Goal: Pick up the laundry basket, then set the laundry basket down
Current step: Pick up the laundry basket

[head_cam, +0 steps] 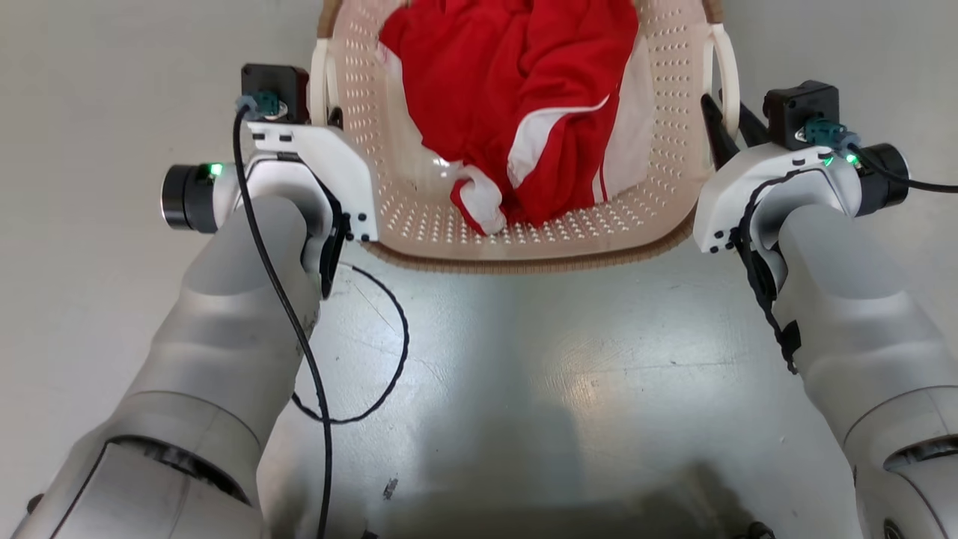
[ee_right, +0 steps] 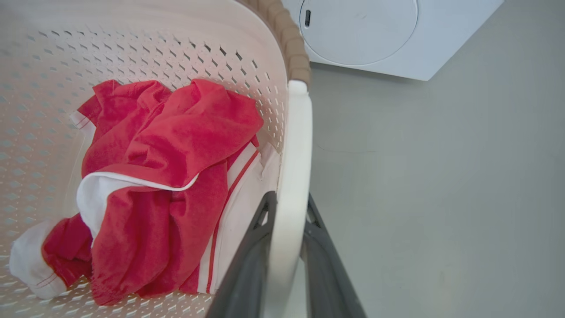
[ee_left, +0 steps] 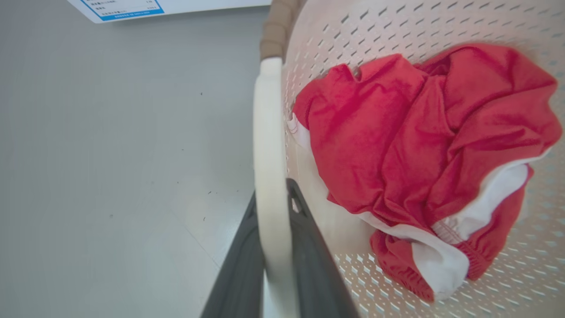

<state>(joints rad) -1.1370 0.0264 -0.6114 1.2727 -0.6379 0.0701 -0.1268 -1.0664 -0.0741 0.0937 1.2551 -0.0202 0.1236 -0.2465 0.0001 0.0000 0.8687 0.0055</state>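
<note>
Laundry basket point(head_cam: 404, 202) between left pincer point(ee_left: 272, 194), right pincer point(ee_right: 289, 198)

The blue-edged white label point(ee_left: 128, 8) carries print too small to read.

right claw point(ee_right: 289, 201) astride the white handle point(ee_right: 295, 154) of the laundry basket point(ee_right: 132, 48), red garment point(ee_right: 176, 141) inside, washer point(ee_right: 375, 39) beyond

Cream perforated laundry basket point(head_cam: 419, 217), brown rim; red garment point(head_cam: 486, 90), white trim, possibly striped.
</note>
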